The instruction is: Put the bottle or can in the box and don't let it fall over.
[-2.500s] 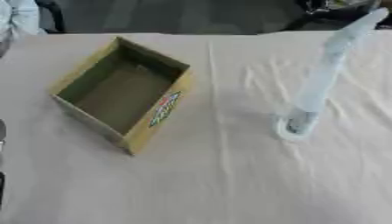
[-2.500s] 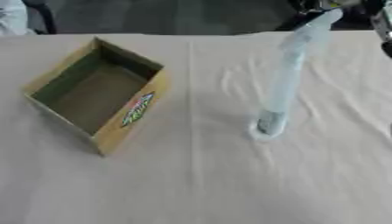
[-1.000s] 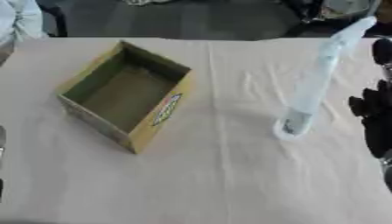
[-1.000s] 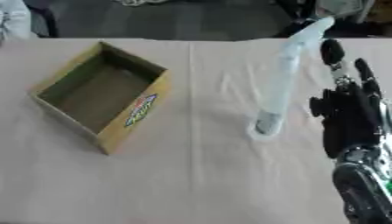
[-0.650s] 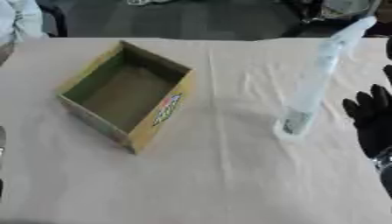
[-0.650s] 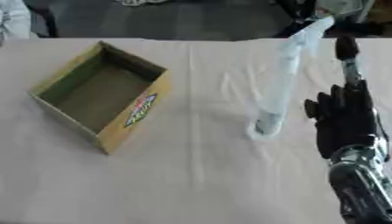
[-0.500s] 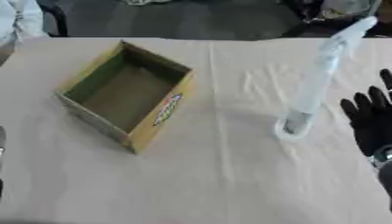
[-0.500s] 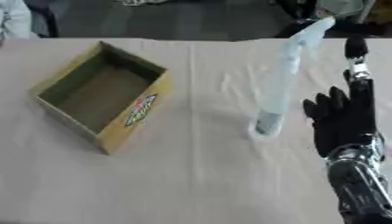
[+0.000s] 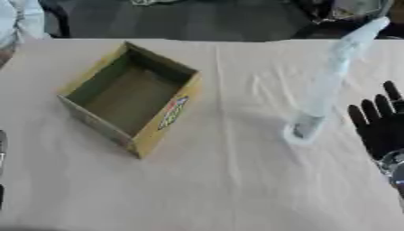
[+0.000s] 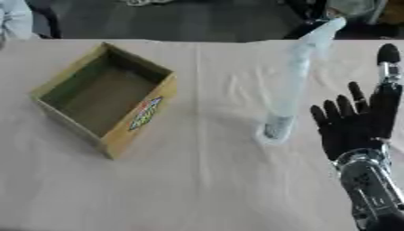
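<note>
Bottle (image 10: 293, 81), tall and clear, stands upright on the cloth-covered table (image 10: 197, 180), well right of the open cardboard box (image 9: 130, 97). Right hand (image 10: 355, 128) hovers just beside it, fingers straight and spread, holding nothing.

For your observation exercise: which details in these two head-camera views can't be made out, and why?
- Bottle: label and contents, blurred in both views.
- Box: side logo wording, too small and blurred.
- Right hand: cut off by the right edge in the left eye view.
- Left hand: only a sliver shows, at the left edge of the left eye view.
</note>
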Controlling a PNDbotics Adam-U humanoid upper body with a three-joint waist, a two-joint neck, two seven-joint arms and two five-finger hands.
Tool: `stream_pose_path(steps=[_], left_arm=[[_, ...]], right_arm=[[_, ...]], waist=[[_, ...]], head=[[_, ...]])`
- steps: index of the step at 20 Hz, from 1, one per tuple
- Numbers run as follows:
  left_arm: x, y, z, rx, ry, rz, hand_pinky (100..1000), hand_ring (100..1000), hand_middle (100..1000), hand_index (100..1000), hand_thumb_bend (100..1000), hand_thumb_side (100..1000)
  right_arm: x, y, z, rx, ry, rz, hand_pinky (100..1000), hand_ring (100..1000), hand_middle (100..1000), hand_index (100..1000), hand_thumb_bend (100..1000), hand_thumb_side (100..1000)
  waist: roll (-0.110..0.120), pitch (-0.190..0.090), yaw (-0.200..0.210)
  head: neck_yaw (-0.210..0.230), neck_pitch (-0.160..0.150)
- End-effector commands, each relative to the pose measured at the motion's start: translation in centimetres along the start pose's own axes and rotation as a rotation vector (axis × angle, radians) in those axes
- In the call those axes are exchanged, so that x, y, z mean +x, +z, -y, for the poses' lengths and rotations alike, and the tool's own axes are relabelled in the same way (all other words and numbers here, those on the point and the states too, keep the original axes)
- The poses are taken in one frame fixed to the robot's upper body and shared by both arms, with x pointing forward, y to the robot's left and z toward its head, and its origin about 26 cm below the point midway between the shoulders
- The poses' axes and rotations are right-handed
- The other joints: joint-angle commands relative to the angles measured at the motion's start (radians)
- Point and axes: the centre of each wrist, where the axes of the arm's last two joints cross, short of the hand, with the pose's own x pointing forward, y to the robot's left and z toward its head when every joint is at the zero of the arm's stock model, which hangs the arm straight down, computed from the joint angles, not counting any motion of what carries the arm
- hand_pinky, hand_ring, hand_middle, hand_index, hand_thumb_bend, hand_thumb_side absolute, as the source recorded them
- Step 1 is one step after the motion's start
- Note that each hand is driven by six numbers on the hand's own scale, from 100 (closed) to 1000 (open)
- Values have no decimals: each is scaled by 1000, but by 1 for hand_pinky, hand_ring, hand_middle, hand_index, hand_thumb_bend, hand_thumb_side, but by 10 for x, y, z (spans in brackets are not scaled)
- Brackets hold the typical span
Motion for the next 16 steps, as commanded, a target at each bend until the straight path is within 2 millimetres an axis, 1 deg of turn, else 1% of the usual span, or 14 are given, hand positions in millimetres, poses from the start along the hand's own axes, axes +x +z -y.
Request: stream_pose_path(steps=[1, 2, 9, 16], left_arm=[[7, -4, -1, -8, -1, 26, 952, 877, 1000, 858, 178, 852], [7, -4, -1, -8, -1, 25, 953, 877, 1000, 858, 178, 852], [7, -3, -1, -12, -2, 24, 953, 877, 1000, 858, 178, 852], [6, -3, 0, -17, 0, 20, 954, 878, 1000, 858, 176, 853]], right_arm=[[9, -5, -3, -6, -34, -6, 100, 100, 100, 968, 522, 536], [8, -5, -3, -12, -43, -14, 100, 100, 100, 968, 505, 559], [2, -8, -4, -27, -76, -54, 100, 100, 100, 963, 469, 582], [-4, -10, -18, -1, -109, -73, 100, 100, 100, 956, 445, 606]], waist=[[-1, -19, 1], [-1, -19, 1], [-1, -20, 0], [1, -19, 1]], head=[[-1, -9], [-1, -10], [-2, -14], [-11, -22]])
